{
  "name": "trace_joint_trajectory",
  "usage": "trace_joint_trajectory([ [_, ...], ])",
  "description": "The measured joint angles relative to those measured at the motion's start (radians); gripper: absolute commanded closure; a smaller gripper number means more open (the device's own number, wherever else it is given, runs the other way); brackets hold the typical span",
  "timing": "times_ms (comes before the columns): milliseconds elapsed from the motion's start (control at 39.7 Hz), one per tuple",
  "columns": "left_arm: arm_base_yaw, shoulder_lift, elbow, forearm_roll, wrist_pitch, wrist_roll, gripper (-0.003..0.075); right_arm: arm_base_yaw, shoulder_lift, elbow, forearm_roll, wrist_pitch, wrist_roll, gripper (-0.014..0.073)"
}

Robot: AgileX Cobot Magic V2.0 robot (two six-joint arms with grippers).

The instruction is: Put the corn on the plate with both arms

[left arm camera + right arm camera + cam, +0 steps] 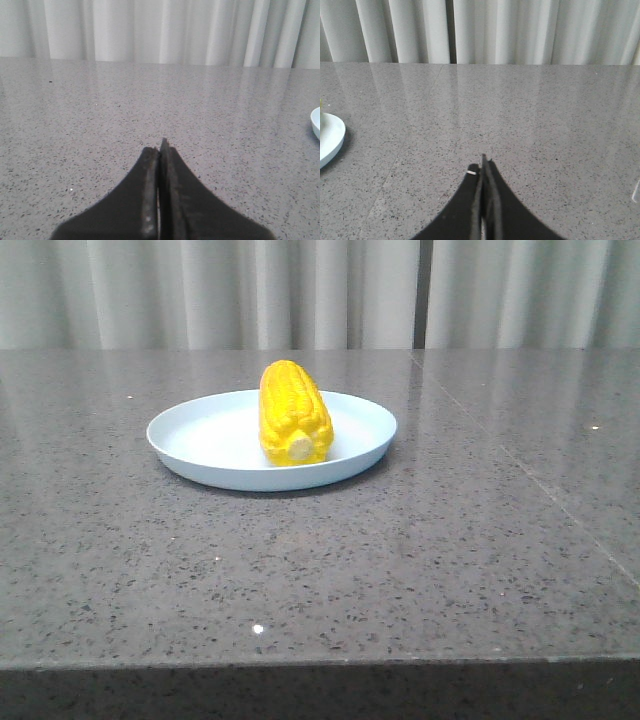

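The yellow corn point(293, 413) lies in the middle of the pale blue plate point(190, 435), its pale stub end facing the camera. Neither gripper shows in the front view. In the left wrist view the left gripper point(161, 145) is shut and empty over bare table, with the plate's rim point(316, 122) at the frame's edge. In the right wrist view the right gripper point(484, 162) is shut and empty over bare table; the plate's rim point(332, 137) shows at the frame's edge, with a sliver of the corn point(321, 104) above it.
The grey speckled stone table point(450, 540) runs back to white curtains point(320, 290). A seam line point(530, 480) crosses the table on the right. The table's front edge point(320, 665) is near the camera.
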Motion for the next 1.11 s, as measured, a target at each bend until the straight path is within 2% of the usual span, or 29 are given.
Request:
trace_joint_trajectory([
  [504, 0.000, 0.000, 0.000, 0.000, 0.000, 0.000, 0.0734, 0.000, 0.000, 0.000, 0.000, 0.000, 0.000, 0.0663],
  [655, 0.000, 0.000, 0.000, 0.000, 0.000, 0.000, 0.0734, 0.000, -0.002, 0.042, 0.003, -0.043, -0.011, 0.0663],
  [881, 0.000, 0.000, 0.000, 0.000, 0.000, 0.000, 0.0734, -0.038, -0.051, 0.225, 0.193, -0.163, -0.226, 0.0663],
  [1108, 0.000, 0.000, 0.000, 0.000, 0.000, 0.000, 0.0734, -0.121, -0.103, 0.368, 0.314, -0.231, -0.269, 0.0663],
])
